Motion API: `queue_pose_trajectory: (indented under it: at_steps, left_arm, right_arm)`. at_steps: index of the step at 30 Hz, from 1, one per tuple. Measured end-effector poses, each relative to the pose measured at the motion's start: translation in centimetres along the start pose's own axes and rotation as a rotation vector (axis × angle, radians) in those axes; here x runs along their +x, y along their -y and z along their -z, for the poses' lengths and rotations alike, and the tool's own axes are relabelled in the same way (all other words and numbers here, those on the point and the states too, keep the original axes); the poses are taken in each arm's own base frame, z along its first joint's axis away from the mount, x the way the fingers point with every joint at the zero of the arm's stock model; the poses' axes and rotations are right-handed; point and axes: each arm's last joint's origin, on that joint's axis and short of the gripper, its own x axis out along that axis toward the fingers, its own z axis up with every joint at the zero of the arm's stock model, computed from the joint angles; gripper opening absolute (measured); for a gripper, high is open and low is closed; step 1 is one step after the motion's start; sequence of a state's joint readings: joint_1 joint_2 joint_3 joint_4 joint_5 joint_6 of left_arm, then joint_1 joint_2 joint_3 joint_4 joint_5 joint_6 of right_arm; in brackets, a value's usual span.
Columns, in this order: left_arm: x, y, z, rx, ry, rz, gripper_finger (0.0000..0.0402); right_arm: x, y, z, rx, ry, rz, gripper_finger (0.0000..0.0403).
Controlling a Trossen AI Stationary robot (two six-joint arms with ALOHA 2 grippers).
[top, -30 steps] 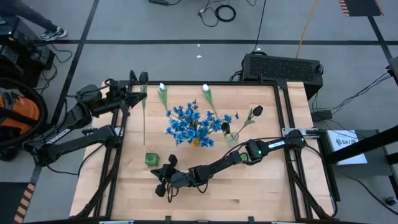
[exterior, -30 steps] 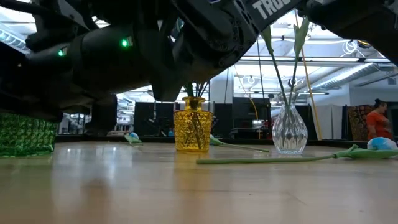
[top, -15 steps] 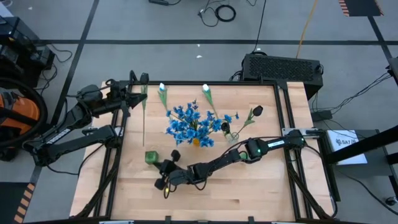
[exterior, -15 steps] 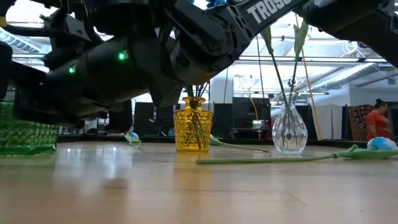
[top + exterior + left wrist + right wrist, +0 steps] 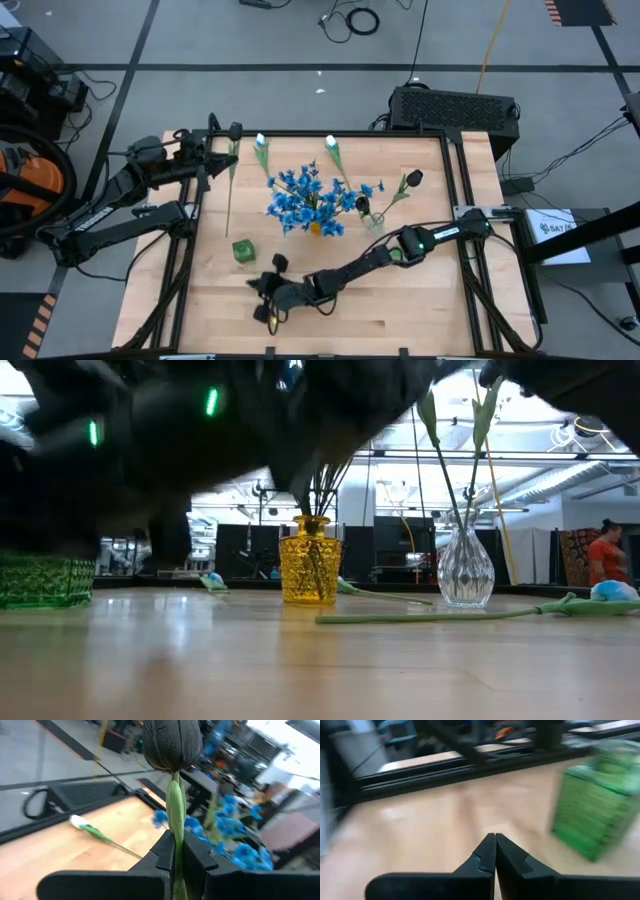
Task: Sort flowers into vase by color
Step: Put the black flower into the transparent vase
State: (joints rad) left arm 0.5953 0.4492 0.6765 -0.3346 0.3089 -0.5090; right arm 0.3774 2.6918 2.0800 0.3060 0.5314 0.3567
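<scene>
My left gripper [image 5: 222,152] hovers at the table's far left edge, shut on a dark-budded flower [image 5: 172,742]. My right gripper [image 5: 495,845] is shut and empty, low over the near left part of the table [image 5: 268,305], next to the green vase [image 5: 242,252]. The yellow vase [image 5: 310,560] holds the blue flowers [image 5: 305,200]. The clear vase [image 5: 465,568] holds green stems, one with a dark bud [image 5: 413,178]. Two white tulips [image 5: 262,148] [image 5: 333,150] lie flat on the table's far part. Another pale-budded flower [image 5: 605,592] lies on the wood. My left gripper pinches the dark flower's green stem [image 5: 175,827] between its two fingers, a little below the bud. The bud stands out beyond the fingertips. The long stem [image 5: 229,200] runs from the gripper toward the near edge; whether its free end touches the table I cannot tell.
The three vases stand in the table's middle, the green one nearest the left. My right arm [image 5: 380,255] stretches low across the near half from the right side. Black frame rails [image 5: 190,250] border the wood. A person [image 5: 605,555] stands far behind the table.
My right gripper, still shut, has moved a little toward the table's near edge beside the green vase, and its arm has come closer to the low camera. My left gripper has kept its hold on the dark flower.
</scene>
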Motion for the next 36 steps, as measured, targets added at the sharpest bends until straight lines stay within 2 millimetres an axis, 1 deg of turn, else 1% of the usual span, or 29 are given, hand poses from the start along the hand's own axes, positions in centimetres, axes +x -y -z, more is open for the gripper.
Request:
queue_pose_trajectory:
  at_steps: [2, 4, 8, 13, 17, 19, 21, 23, 25, 29, 33, 36]
  left_arm:
    - [0.0, 0.3, -0.1, 0.004, -0.012, 0.079, 0.0024]
    - [-0.1, 0.8, -0.5, 0.011, -0.008, 0.179, 0.0024]
    - [-0.7, 2.1, -1.5, -0.001, 0.032, 0.388, 0.0024]
    - [-2.0, 3.7, -2.9, -0.011, 0.150, 0.571, 0.0024]
    - [-2.8, 4.9, -3.7, 0.010, 0.259, 0.697, 0.0024]
    - [-2.9, 5.3, -4.0, 0.014, 0.312, 0.718, 0.0024]
    - [-2.6, 5.6, -4.2, 0.034, 0.360, 0.728, 0.0024]
    - [-2.0, 5.9, -4.3, 0.046, 0.395, 0.736, 0.0024]
    - [-1.2, 6.3, -4.5, 0.069, 0.423, 0.765, 0.0024]
    - [1.0, 7.1, -4.3, 0.091, 0.430, 0.836, 0.0024]
    - [3.1, 8.1, -3.7, 0.107, 0.448, 0.900, 0.0024]
    - [4.5, 9.1, -2.9, 0.144, 0.443, 0.927, 0.0024]
  right_arm:
    - [-1.2, -1.3, -1.3, -0.020, -0.047, -0.071, 0.0000]
    - [-2.8, -2.6, -3.1, -0.043, -0.102, -0.149, 0.0000]
    - [-6.4, -4.6, -7.6, -0.112, -0.164, -0.253, 0.0000]
    - [-11.5, -5.6, -13.1, -0.250, -0.189, -0.275, 0.0000]
    - [-15.6, -5.7, -17.1, -0.350, -0.157, -0.221, 0.0000]
    - [-17.5, -5.3, -19.3, -0.401, -0.126, -0.178, 0.0000]
    - [-19.0, -4.6, -21.3, -0.436, -0.090, -0.138, 0.0000]
    - [-20.1, -3.8, -23.1, -0.459, -0.065, -0.120, 0.0000]
    - [-20.8, -2.8, -24.5, -0.481, -0.062, -0.111, 0.0000]
    - [-21.3, -0.3, -26.2, -0.508, -0.099, -0.067, 0.0000]
    - [-21.0, 2.2, -27.0, -0.498, -0.168, -0.030, 0.0000]
    - [-20.4, 3.3, -27.5, -0.457, -0.170, -0.053, 0.0000]
